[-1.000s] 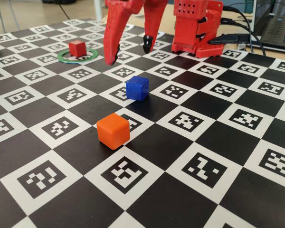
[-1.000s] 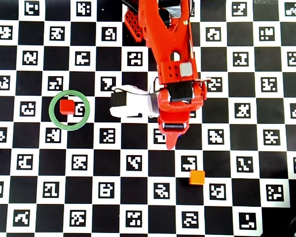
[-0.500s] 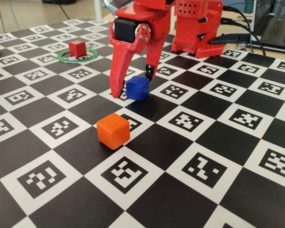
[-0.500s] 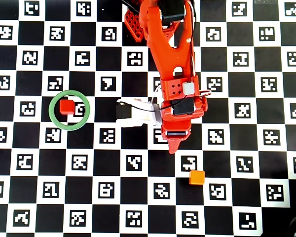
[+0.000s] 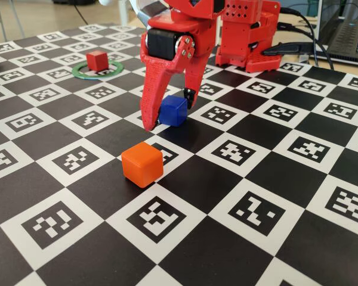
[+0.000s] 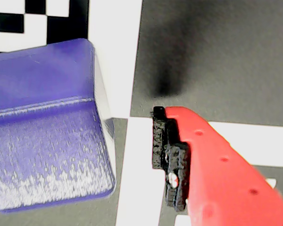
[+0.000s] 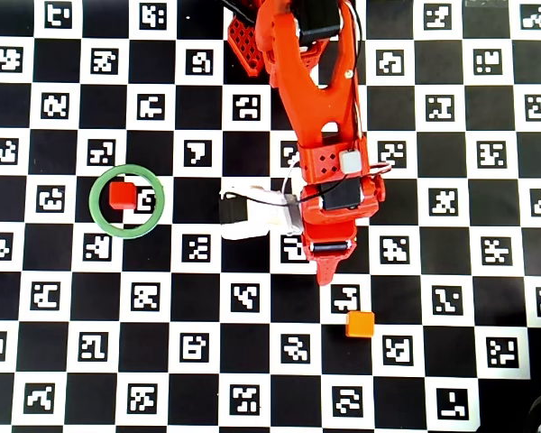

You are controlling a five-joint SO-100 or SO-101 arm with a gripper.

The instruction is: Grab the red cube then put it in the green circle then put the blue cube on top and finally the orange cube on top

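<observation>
The blue cube (image 5: 173, 111) sits on the board between the fingers of my red gripper (image 5: 169, 112), which is open and straddles it, fingertips down near the board. In the wrist view the blue cube (image 6: 42, 132) fills the left, and a gap of board separates it from the black finger pad (image 6: 169, 157); the other finger is out of frame. The red cube (image 5: 96, 60) rests inside the green circle (image 5: 80, 72) at the back left. The orange cube (image 5: 142, 164) lies in front of the gripper. From overhead, the arm hides the blue cube; the red cube (image 7: 121, 195), green circle (image 7: 93, 202) and orange cube (image 7: 360, 324) show.
The board (image 5: 268, 238) is a black-and-white checker of printed markers. The arm's red base (image 5: 247, 36) stands at the back, with a laptop (image 5: 349, 36) and cables behind it on the right. A white camera housing (image 7: 248, 214) sticks out left of the wrist.
The gripper came forward from the back of the board and dropped down around the blue cube. Its jaws have narrowed. None of the cubes has moved.
</observation>
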